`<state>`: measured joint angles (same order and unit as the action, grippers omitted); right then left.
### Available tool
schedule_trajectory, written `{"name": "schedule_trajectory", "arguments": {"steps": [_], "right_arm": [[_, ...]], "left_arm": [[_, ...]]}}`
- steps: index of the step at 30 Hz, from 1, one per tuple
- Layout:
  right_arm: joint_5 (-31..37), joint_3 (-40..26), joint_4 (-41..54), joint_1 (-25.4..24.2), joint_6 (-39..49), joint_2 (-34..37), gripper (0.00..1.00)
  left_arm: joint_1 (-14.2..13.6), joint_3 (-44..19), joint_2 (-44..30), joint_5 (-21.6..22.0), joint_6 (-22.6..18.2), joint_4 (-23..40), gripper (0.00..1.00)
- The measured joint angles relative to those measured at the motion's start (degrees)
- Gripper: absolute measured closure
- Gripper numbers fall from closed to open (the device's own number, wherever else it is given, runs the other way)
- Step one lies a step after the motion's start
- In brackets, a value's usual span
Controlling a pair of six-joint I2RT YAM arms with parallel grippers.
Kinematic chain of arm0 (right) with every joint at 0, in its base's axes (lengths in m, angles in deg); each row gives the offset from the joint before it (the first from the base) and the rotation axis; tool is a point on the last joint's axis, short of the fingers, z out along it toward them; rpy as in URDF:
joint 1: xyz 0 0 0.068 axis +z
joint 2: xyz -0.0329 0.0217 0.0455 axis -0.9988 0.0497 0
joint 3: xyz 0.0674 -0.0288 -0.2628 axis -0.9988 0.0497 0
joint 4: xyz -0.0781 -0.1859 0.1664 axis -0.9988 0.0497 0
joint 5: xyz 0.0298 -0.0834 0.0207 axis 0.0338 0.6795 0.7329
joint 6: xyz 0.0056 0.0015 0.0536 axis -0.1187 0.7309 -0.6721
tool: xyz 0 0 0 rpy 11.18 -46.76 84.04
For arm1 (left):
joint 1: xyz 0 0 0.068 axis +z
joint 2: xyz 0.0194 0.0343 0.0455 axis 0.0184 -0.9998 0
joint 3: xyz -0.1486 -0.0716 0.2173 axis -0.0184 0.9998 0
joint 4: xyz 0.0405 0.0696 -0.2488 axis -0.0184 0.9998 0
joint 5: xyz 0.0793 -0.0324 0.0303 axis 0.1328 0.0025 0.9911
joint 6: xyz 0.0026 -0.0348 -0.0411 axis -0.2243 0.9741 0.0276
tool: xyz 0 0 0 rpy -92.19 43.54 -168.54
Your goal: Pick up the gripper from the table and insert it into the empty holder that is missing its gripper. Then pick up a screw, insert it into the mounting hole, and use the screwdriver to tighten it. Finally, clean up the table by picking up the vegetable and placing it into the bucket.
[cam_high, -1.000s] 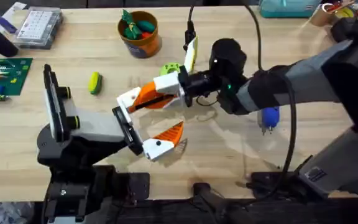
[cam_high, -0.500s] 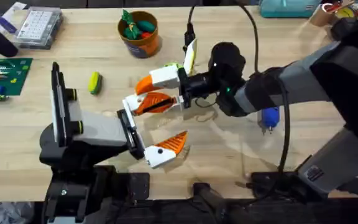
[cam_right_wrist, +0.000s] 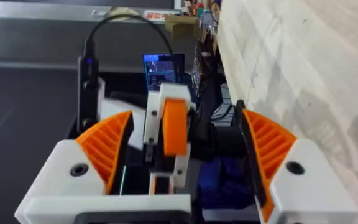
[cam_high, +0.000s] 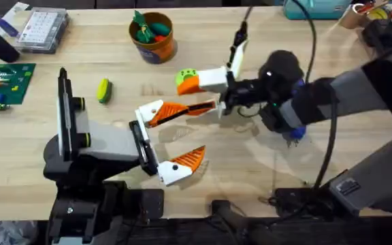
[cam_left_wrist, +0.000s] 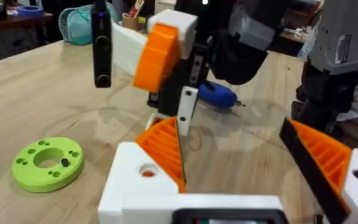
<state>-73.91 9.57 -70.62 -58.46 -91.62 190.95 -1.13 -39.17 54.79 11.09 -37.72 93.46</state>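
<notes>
Tabletop of pale wood grain is seen from overhead, with cluttered benches and dark room space glimpsed beyond it in the wrist views.

At the 12 o'clock edge, slightly toward 11, the orange bucket (cam_high: pixel 152 42) is set, with toy pieces already in it. The yellow-and-green vegetable (cam_high: pixel 103 90) is laid alone at 10 o'clock, well apart from the bucket. A clear parts box (cam_high: pixel 43 28) and a green circuit board (cam_high: pixel 2 83) are placed at the 10 to 11 o'clock corner.

Near the centre, the left gripper (cam_high: pixel 192 131) is spread wide and nothing is held in it. The orange-tipped gripper finger (cam_high: pixel 160 112) is seen at the far end of its black rail (cam_high: pixel 141 144); whether it is fully seated cannot be told. The right gripper (cam_high: pixel 189 94) is reached in from 3 o'clock, also parted wide and empty, its nearer finger just beside that orange tip.

A lime-green ring (cam_high: pixel 186 72) is partly hidden behind the right gripper, and a blue screwdriver (cam_high: pixel 292 131) is partly covered by the right arm.

Bare wood is left open at 5 o'clock and around the vegetable.
</notes>
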Motion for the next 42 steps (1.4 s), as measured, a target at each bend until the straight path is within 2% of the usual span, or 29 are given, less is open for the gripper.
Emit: {"name": "schedule_trajectory", "arguments": {"steps": [9, 12, 14, 16, 30, 31, 34, 35, 42], "right_arm": [[-2.4, 2.2, -1.8, 1.3, 0.1, -0.8, 0.026], [-2.6, 2.2, -1.8, 2.1, 0.7, -0.8, 0.149], [-2.8, 2.2, -1.8, 2.2, 1.1, -0.8, 0.306], [-2.8, 2.2, -1.8, 2.2, 1.4, -0.8, 0.386], [0.4, 2.2, -1.7, 2.2, 4.1, -0.8, 0.506], [0.7, 2.2, -1.7, 2.2, 4.3, -0.8, 0.554], [1.3, 2.2, -2.5, 2.2, 4.4, -0.9, 0.938], [1.5, 2.2, -2.5, 2.2, 4.4, -1.1, 0.980], [1.8, 2.2, -2.4, 2.2, 4.4, -1.3, 0.993]], "left_arm": [[0.0, 0.0, 0.0, 0.0, 0.0, 0.0, 0.013], [0.0, 0.0, 0.0, 0.0, 0.0, 0.0, 0.014], [0.0, 0.0, 0.0, 0.0, 0.0, 0.0, 0.014], [0.0, 0.0, 0.0, 0.0, 0.0, 0.0, 0.014], [0.0, 0.0, 0.0, 0.0, 0.0, 0.0, 0.014], [0.0, 0.0, 0.0, 0.0, 0.0, 0.0, 0.014], [0.0, 0.0, 0.0, 0.1, 0.4, 0.0, 0.014], [0.0, 0.0, 0.0, 0.1, 0.4, 0.0, 0.014], [0.0, 0.0, -0.1, 0.1, 0.4, 0.0, 0.013]]}}
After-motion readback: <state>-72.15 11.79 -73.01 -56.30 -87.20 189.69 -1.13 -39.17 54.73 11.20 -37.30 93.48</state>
